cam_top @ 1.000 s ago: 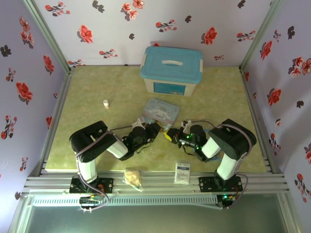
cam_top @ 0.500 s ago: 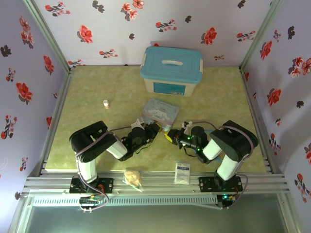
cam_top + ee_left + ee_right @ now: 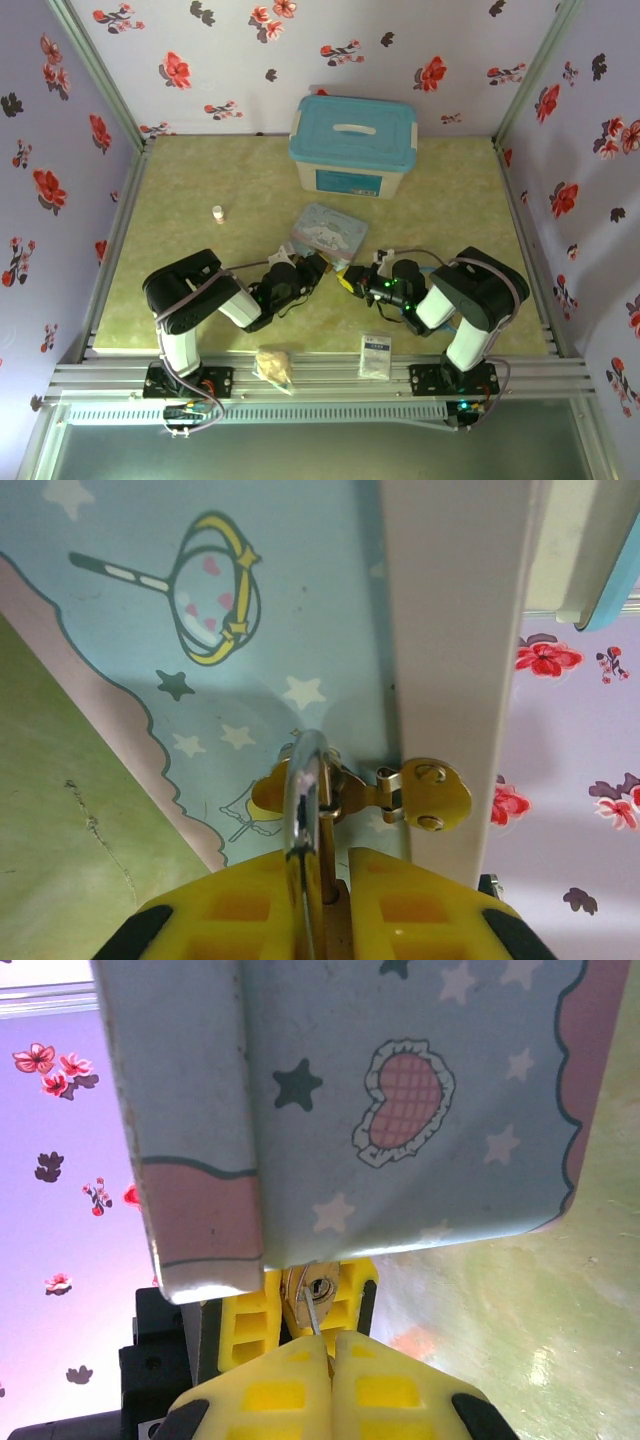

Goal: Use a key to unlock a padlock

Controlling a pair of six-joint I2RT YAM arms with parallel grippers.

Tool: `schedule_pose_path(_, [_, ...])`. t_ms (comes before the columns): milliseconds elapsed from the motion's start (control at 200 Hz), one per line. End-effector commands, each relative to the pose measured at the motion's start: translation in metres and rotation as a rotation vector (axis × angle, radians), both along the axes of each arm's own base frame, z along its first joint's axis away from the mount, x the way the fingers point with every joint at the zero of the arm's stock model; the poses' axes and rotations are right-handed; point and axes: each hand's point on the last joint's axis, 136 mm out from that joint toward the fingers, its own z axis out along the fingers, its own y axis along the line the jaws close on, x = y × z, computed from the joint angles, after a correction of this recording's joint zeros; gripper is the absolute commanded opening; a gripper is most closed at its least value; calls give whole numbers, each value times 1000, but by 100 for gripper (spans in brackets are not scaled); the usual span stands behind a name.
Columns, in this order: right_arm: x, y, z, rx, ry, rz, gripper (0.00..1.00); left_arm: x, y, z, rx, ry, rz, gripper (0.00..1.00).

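The brass padlock [image 3: 340, 920] is pinched between the yellow fingers of my left gripper [image 3: 335, 885], which is shut on it. Its silver shackle [image 3: 305, 800] rises through the gold hasp [image 3: 425, 792] of the pastel cartoon tin [image 3: 200, 680]. In the right wrist view the padlock's underside [image 3: 300, 1298] faces me, just under the tin's edge [image 3: 400, 1110]. My right gripper [image 3: 330, 1345] is shut on the key [image 3: 313, 1312]. The key's thin blade points up, with its tip at the keyhole. From above, both grippers [image 3: 318, 264] [image 3: 352, 279] meet at the tin's near corner [image 3: 330, 228].
A white box with a blue lid [image 3: 352, 145] stands behind the tin. A small white bottle [image 3: 218, 214] sits at the left. A crumpled beige lump [image 3: 273, 365] and a small packet [image 3: 376, 355] lie on the near rail. Floral walls close in three sides.
The right arm has shifted slightly to the left, toward the padlock. The left arm and the tin have kept their places.
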Motion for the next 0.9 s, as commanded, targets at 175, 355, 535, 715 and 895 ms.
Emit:
schedule_pose_path(175, [7, 4, 3, 2, -42, -11, 0, 5, -5, 32, -98, -63, 8, 0])
schedule_pose_path(355, [10, 5, 8, 9, -56, -13, 0, 3, -11, 31, -105, -55, -7, 0])
schedule_pose_path(535, [11, 8, 9, 16, -55, -3, 0, 2, -14, 30, -125, -40, -12, 0])
schedule_pose_path(715, [16, 6, 11, 27, -47, -18, 0, -1, -20, 37, -140, -48, -37, 0])
schedule_pose_path(895, [20, 4, 15, 66, 9, -39, 0, -5, -23, 34, -134, -45, -55, 0])
